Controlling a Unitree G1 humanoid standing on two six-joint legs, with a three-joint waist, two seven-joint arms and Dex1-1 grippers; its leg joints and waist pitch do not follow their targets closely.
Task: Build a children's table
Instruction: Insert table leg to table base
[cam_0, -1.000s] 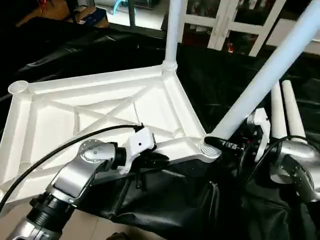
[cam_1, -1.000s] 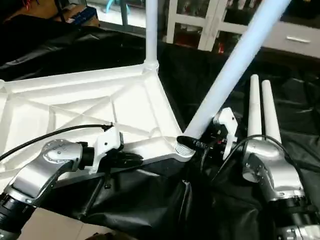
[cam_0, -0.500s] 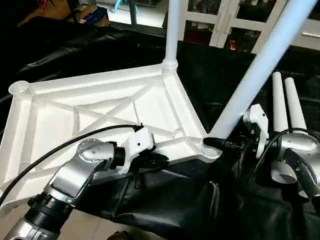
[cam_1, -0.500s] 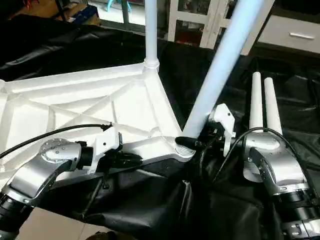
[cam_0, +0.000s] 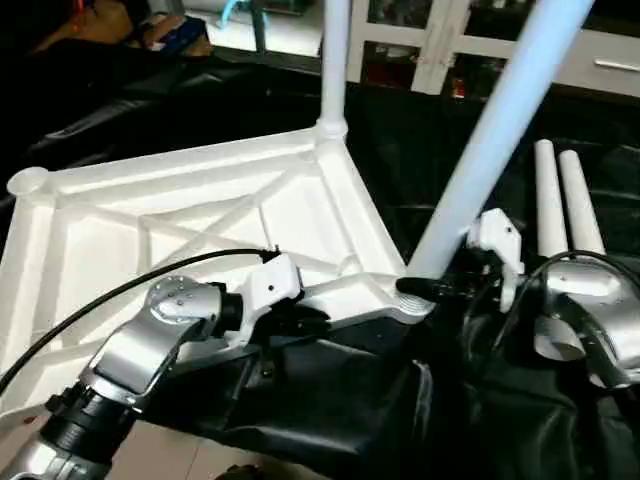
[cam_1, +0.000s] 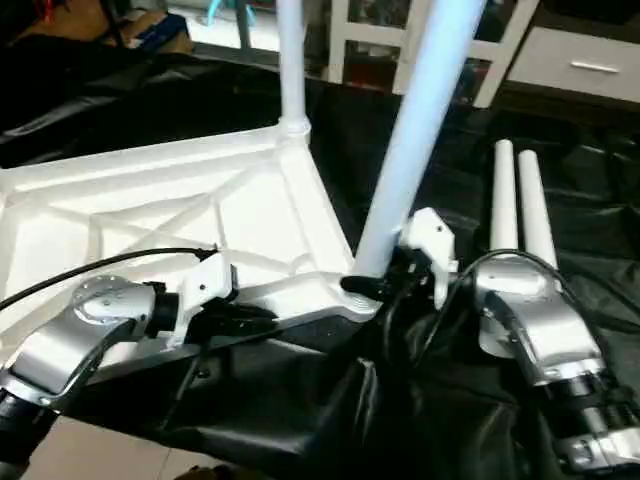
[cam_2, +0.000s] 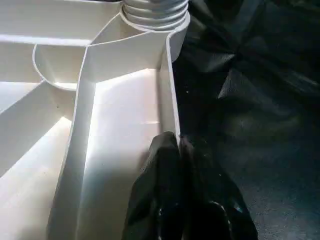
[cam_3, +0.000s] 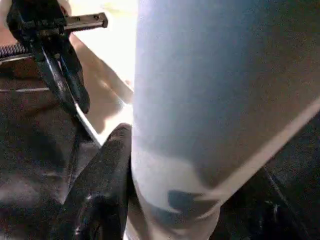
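While the children's table (cam_0: 200, 215) lies upside down on the black-draped tabletop (cam_0: 420, 150), left pincer (cam_2: 175, 145) is clenched on its near rim wall, w/ one finger each side. Right pincer (cam_0: 435, 285) grasps a tilted leg (cam_0: 490, 140) just above the near corner socket (cam_0: 410, 298). Far corner has a leg upright (cam_0: 335, 60); 2 spare legs (cam_0: 555, 195) lie beside right arm.
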